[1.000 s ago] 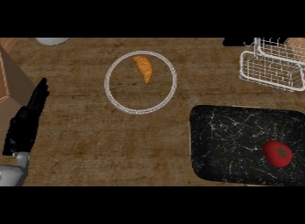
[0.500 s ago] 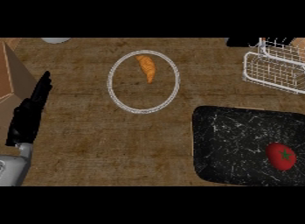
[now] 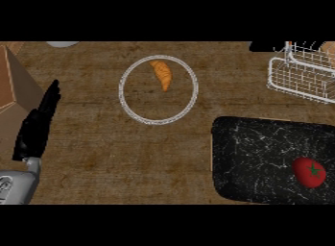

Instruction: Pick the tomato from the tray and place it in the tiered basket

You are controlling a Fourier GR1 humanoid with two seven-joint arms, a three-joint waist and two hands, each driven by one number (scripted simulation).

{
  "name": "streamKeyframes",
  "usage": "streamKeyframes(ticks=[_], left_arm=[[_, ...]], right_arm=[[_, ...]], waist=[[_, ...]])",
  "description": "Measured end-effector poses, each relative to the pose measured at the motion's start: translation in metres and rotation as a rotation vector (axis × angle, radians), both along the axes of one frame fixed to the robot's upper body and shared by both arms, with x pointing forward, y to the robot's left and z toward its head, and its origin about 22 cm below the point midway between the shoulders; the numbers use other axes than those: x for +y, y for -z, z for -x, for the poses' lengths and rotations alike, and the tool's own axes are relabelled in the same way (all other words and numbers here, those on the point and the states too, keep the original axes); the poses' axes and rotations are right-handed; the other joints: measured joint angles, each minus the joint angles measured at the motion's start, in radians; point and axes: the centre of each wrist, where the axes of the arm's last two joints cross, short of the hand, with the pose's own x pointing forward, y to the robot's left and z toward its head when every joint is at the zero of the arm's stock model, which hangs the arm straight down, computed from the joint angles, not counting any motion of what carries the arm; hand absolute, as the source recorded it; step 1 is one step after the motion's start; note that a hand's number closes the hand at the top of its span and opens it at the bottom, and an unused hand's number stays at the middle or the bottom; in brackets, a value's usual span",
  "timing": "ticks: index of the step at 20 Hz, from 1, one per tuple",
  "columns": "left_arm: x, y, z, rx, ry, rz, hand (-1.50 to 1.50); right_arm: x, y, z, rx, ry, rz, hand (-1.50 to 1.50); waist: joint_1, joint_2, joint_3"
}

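A red tomato (image 3: 309,172) with a green stem lies on the black marbled tray (image 3: 262,149), toward the tray's lower right. The white wire tiered basket (image 3: 306,77) stands at the upper right of the counter. My left hand (image 3: 39,124) shows at the far left with its fingers straight and pointing up, well away from the tray and holding nothing. No right hand appears in the head view.
A plate (image 3: 138,113) with a white rim sits at the upper middle, carrying an orange carrot (image 3: 162,74). A wooden box (image 3: 3,91) stands at the left edge, close to my left hand. A pale round object (image 3: 61,43) peeks in at the top left.
Everything on the counter has shifted slightly right in the view, and the left hand sits a little higher and further right than before.
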Motion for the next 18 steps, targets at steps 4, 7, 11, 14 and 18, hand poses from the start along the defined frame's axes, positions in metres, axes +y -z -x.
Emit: streamKeyframes(ticks=[4,7,11,14,18], left_arm=[[-0.004,-0.003,-0.002,0.0,0.0,0.001,0.0],[0.0,-0.004,0.004,0.002,0.001,-0.008,0.0],[0.005,-0.001,0.004,0.001,-0.009,-0.011,0.0],[0.004,-0.001,0.007,0.003,-0.008,-0.007,0.0],[0.004,-0.003,0.007,-0.001,-0.004,-0.006,0.0]], right_arm=[[0.011,0.013,0.001,0.043,-0.013,0.024,-1.5],[0.012,0.017,0.005,0.06,-0.02,0.035,-1.5],[0.015,0.028,0.007,0.062,-0.041,0.067,-1.5],[0.024,0.029,0.015,0.058,-0.056,0.113,-1.5],[0.03,0.029,0.016,0.041,-0.062,0.153,-1.5]], waist=[[-0.005,-0.001,0.0],[-0.007,-0.002,0.0],[-0.008,-0.002,0.0],[-0.009,-0.003,0.0],[-0.009,-0.002,0.0]])
